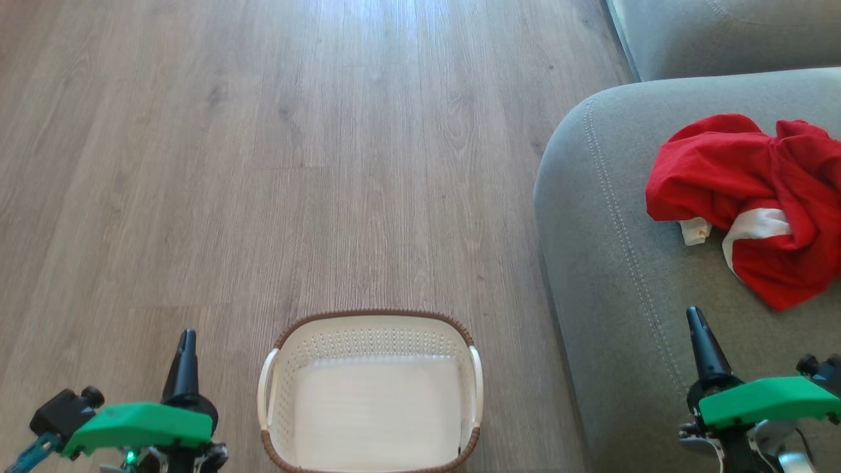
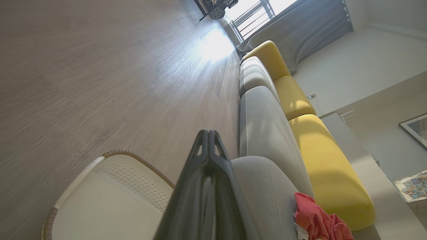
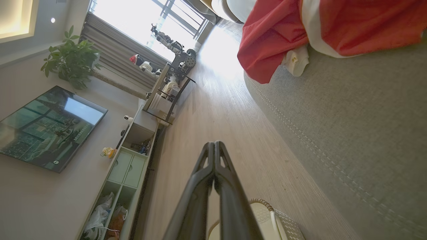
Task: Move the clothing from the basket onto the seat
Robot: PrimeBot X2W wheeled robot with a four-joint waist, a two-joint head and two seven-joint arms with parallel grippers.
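The red clothing (image 1: 749, 197) with white panels lies crumpled on the grey-green seat (image 1: 611, 263) at the right; it also shows as clothing (image 2: 317, 220) and clothing (image 3: 283, 36) in the wrist views. The white basket (image 1: 371, 328) with a brown rim stands on the floor at the bottom centre, with nothing inside it. My left gripper (image 1: 186, 338) hangs shut to the left of the basket, holding nothing. My right gripper (image 1: 695, 316) is shut over the seat's front, below the clothing and apart from it.
Wooden floor (image 1: 263, 164) stretches ahead and to the left. A second grey sofa cushion (image 1: 723, 33) sits at the upper right. Yellow back cushions (image 2: 320, 160) line the sofa. A TV (image 3: 50, 130) and a low cabinet (image 3: 130, 160) stand along the opposite wall.
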